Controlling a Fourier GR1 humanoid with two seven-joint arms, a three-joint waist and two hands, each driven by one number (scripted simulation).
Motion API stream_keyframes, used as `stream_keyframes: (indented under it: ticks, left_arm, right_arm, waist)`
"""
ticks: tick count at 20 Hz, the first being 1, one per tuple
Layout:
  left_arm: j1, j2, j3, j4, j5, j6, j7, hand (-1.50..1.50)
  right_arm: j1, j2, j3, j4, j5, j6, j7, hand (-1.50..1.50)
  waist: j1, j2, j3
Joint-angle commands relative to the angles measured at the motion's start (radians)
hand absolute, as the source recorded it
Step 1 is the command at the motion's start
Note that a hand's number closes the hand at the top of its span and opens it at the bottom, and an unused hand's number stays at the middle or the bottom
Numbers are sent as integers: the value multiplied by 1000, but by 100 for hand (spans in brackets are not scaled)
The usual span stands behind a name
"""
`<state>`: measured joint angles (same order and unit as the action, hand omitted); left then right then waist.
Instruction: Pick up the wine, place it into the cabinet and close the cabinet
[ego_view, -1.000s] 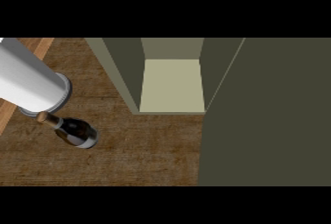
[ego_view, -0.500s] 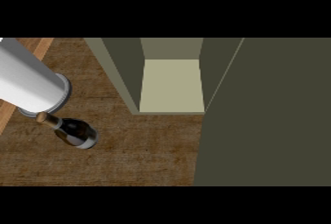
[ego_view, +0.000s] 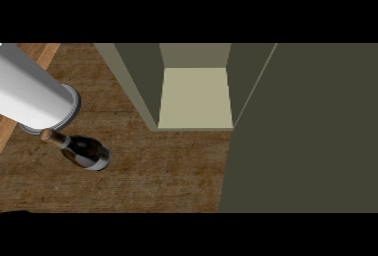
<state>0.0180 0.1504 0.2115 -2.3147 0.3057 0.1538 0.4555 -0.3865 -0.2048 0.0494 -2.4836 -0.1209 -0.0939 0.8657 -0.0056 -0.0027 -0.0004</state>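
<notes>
The wine bottle stands on the wooden counter at the left, dark glass with a tan cork top that points up-left. The cabinet is open in the middle of the view and shows a pale bare shelf between olive side walls. Its door is swung open and fills the right side as a large dark olive panel. A thick pale grey cylinder, which looks like a standing canister, slants in from the upper left and ends in a flange just above the bottle's cork.
The counter's lighter wooden edge runs along the far left. A small dark shape sits at the bottom-left corner, too little of it visible to name. Bare wood lies between the bottle and the open door.
</notes>
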Motion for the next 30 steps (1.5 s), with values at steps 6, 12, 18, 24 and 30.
stream_keyframes:
  ticks: [6,12,18,24,30]
  left_arm:
    - [-77,-6,31,151,-53,27,-61,-150]
    - [18,-33,47,185,-56,-26,-155,-150]
    - [26,-25,61,305,-59,-82,-230,-150]
    - [83,-70,50,419,-81,-112,-344,-150]
    - [62,-72,62,589,-110,-144,-466,-150]
  right_arm:
    - [-46,-8,21,-151,-9,-42,135,-150]
    - [-156,-72,-130,-144,-131,-40,228,-150]
    - [-133,-64,-114,-143,-114,-26,215,-150]
    - [-210,-52,-65,-128,-51,-70,261,-150]
    - [-151,-32,-69,-119,-58,-53,204,-150]
  waist:
    - [-2,0,0]
    - [-1,-2,0]
    - [0,0,0]
    - [1,-1,-1]
    - [-1,1,0]
